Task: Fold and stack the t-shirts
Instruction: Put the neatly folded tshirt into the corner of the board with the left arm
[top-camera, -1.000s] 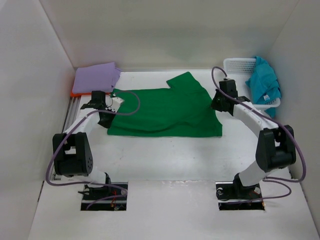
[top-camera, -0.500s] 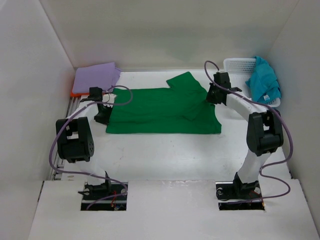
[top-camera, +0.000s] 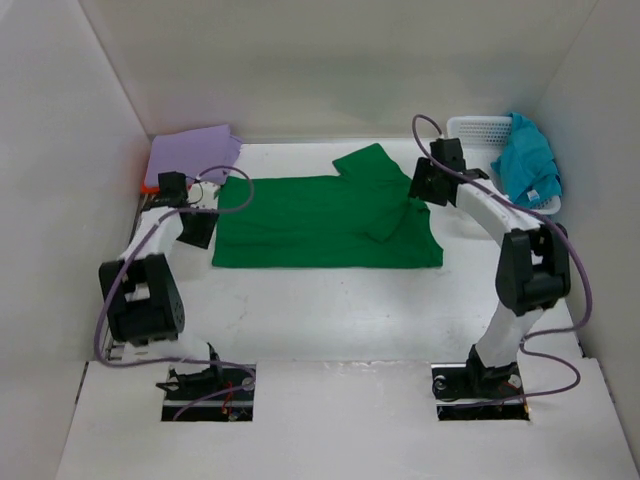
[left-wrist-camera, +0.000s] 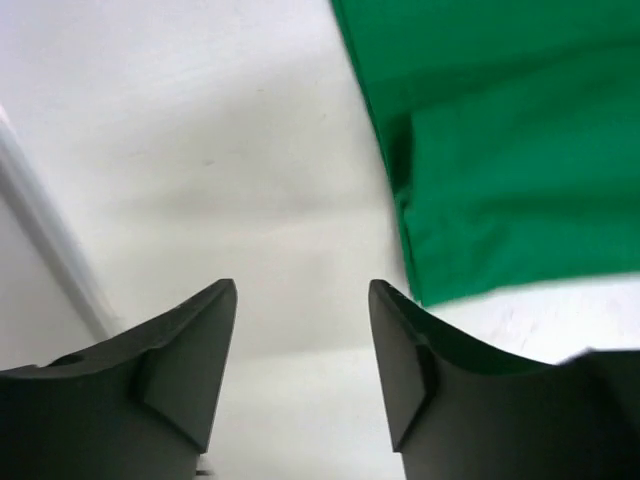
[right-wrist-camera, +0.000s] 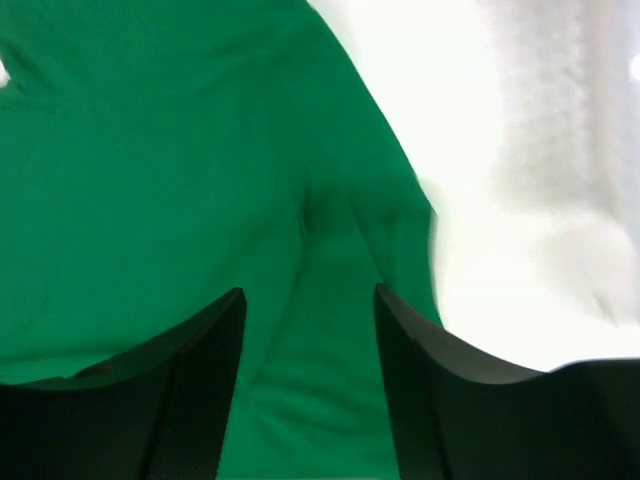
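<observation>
green t-shirt (top-camera: 320, 225) spread on the desk (top-camera: 320, 310), left of the basket (top-camera: 470, 125)
soft, light, limp cloth; better to pinch it at two corners. left end effector (left-wrist-camera: 302, 300), at its side far from the basket, and right end effector (right-wrist-camera: 308, 300), at the near side, are both apart and empty.

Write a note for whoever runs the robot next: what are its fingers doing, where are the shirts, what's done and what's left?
Fingers: the left gripper is open and empty, beside the left edge of the green t-shirt. The right gripper is open and empty, above its right side.
Done: the lavender t-shirt lies folded on the orange t-shirt, far left corner.
Left: finish folding the green one and stack it, then the teal t-shirt, crumpled on the basket.
</observation>
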